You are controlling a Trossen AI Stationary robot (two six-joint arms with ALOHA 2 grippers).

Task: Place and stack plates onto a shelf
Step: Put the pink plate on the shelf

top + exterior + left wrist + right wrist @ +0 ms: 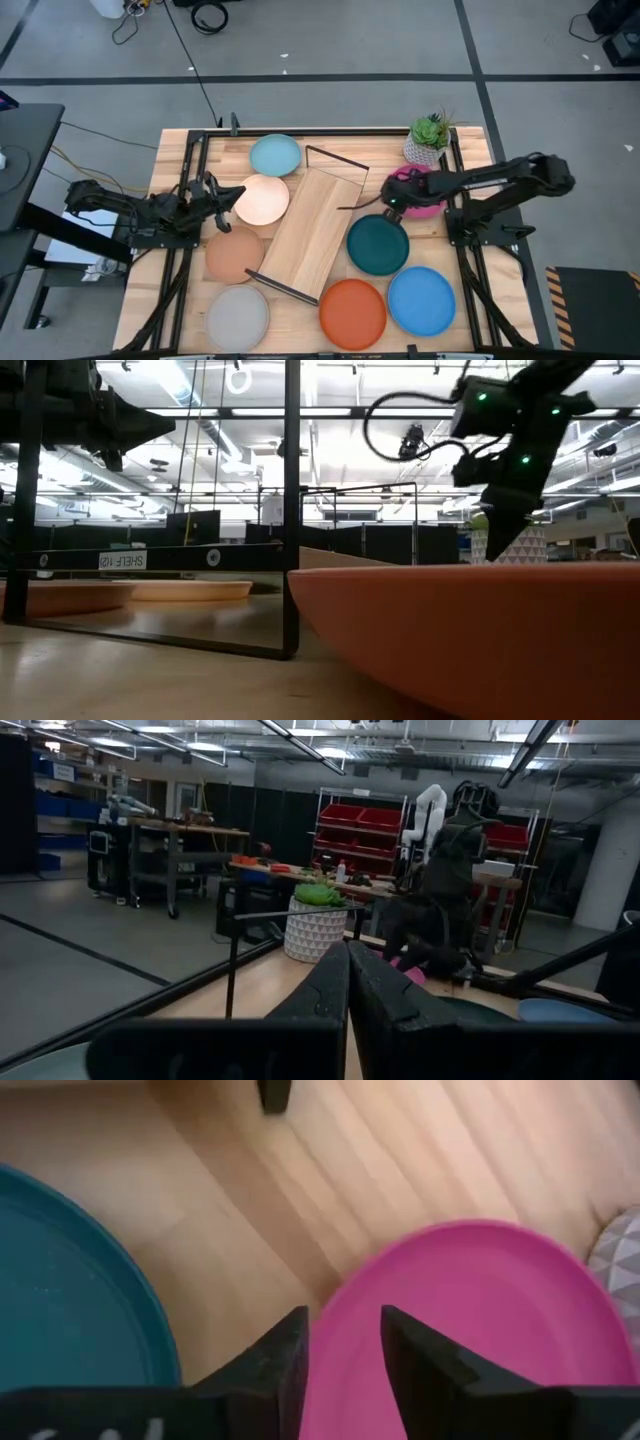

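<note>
Plates along the near edge of the table (pixel 470 135): grey plate (pixel 238 316) at the left, orange plate (pixel 352 310) in the middle, bright blue plate (pixel 421 299) at the right, orange and blue nearly touching. Orange rim filling the right half of the low view's foreground (pixel 470 640) and blocking some of what lies behind. Farther in, tan plate (pixel 234 255) on the left and teal plate (pixel 377 244) on the right, with the shelf (pixel 312 232) lying tilted between them, one black wire frame at its near end beside the grey plate, the other at its far end. Cream plate (pixel 262 200) just left of the shelf, beyond the tan one. Left gripper (pixel 232 195) at the cream plate's left edge, fingers (pixel 330 990) pressed together, holding nothing, seen in the wrist view raised and pointing across the table. Right gripper (pixel 392 203) over the near-left edge of the magenta plate (pixel 425 190), just beyond the teal one; fingers (pixel 285 1365) spread slightly, straddling the magenta rim (pixel 470 1330) in the wrist view, not clearly touching it. Teal plate (pixel 70 1290) close alongside there. Light blue plate (pixel 275 155) at the far left of the shelf. White plant pot (pixel 425 148) with a green plant in the far right corner, directly behind the magenta plate. Beyond the table, grey floor with cables.
</note>
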